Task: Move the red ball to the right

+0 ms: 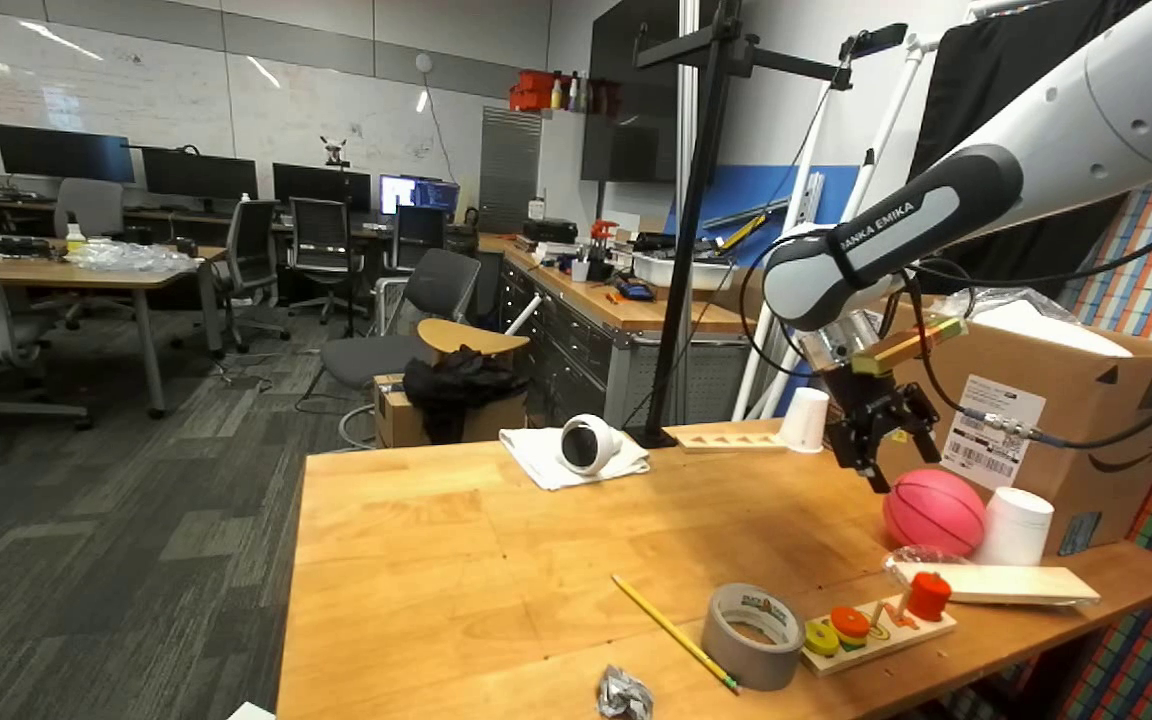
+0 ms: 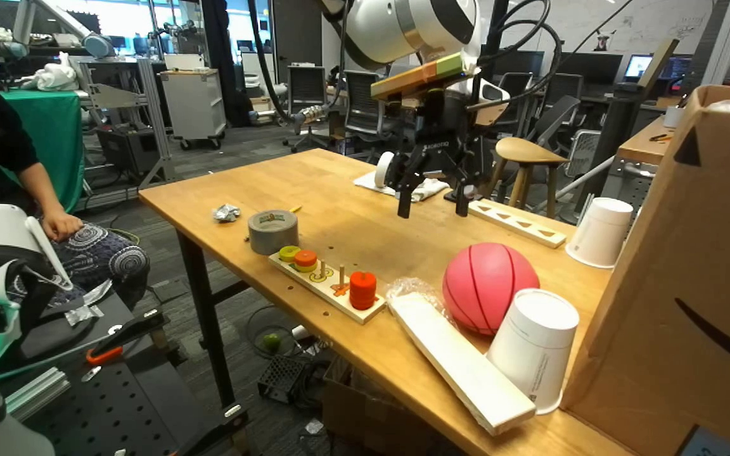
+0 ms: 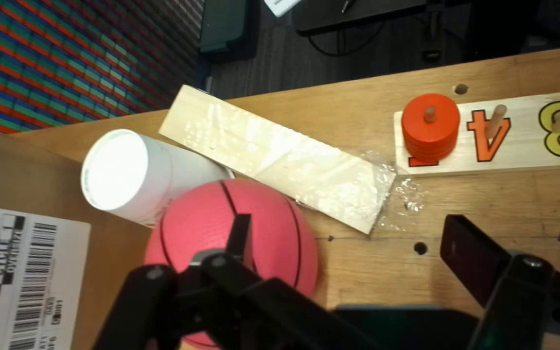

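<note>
Pincer [image 2: 433,211] agape, red ball [image 2: 486,285] below, off toward the cardboard box [image 2: 694,253].

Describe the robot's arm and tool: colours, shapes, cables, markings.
The arm is white and rounded, with a dark band and pale lettering legible as "ANKA EMIKA". The tool is black, jointed, two-fingered, marked ROBOTIQ. A yellow-and-green bar is fixed above it. Dark cables run alongside, one with a metallic connector.

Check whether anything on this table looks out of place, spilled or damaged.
A crumpled silvery scrap lies near the tape, perhaps litter. The board sits askew to the edge of the table, its clear wrap bunched at one end. The ball looks intact. No spill or damage is visible.
</note>
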